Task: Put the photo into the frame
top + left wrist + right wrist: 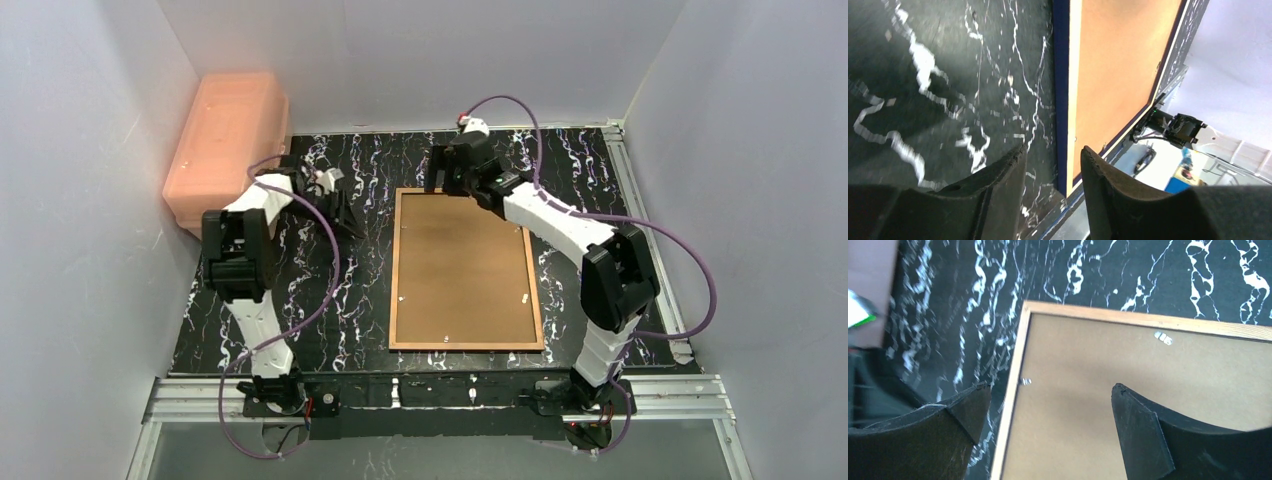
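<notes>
**One frame face-down, both hands released**

One frame (466, 346) lies flat in the middle of the desk (350, 300), rear side up. Its light wood edges run round a plain brown backing board (463, 270), and small metal tabs (1163, 338) sit along the board's margin. The left wrist view shows the navy border (1061, 100) low against the marble. The photo shows in no view.

The right hand (1048, 390) hovers over the frame's far left corner, fingers spread wide and holding nothing. The left hand (1053, 152) sits just off the frame's far left side, above bare desk, also parted and empty.

The desk is black with white veining. A broad bare strip runs left of the frame, a narrower one to its right, where a metal rail (640, 200) borders the desk. The frame's near edge lies close to the desk's front edge. White walls (90, 200) close in three sides, and a pink bin (225, 140) stands in the far left corner.
</notes>
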`<action>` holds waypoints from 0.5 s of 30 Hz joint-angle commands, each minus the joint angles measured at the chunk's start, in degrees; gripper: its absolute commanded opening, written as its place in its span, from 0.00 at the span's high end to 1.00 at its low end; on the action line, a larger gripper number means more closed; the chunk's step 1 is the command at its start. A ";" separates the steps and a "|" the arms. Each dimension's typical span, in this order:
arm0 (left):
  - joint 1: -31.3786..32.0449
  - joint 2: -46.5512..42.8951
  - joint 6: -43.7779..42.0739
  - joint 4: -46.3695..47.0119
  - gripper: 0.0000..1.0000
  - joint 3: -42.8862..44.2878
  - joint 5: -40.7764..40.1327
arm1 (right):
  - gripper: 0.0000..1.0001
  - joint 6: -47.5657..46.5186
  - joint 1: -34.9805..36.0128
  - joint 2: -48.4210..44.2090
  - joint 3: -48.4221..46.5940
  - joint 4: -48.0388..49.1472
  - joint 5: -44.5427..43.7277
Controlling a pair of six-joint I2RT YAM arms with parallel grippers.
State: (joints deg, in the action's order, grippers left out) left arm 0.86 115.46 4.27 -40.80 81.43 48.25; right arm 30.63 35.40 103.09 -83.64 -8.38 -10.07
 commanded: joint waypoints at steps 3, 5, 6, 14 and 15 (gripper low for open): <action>-4.62 -13.26 -9.33 -14.60 0.56 1.79 -7.53 | 0.01 -7.11 11.57 2.15 -3.03 -19.02 -7.95; -5.59 -16.43 -10.56 -17.69 0.53 2.50 -10.39 | 0.02 -5.87 15.36 2.82 -1.91 -18.01 -7.73; -6.01 -18.03 -11.02 -18.68 0.52 2.57 -12.17 | 0.03 -5.39 17.12 3.31 -1.76 -17.42 -7.69; -9.05 -29.03 -12.90 -22.51 0.34 -0.47 -20.11 | 0.11 -3.30 25.04 12.40 -10.11 -20.51 -10.86; -9.25 -29.37 -12.93 -23.21 0.34 -0.41 -20.90 | 0.13 -3.11 25.41 13.33 -11.00 -21.06 -11.50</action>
State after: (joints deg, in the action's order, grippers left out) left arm -7.33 89.27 -6.90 -58.41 82.13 31.99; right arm 26.24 60.36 113.89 -89.23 -26.57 -16.99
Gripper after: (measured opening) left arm 0.651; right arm 0.898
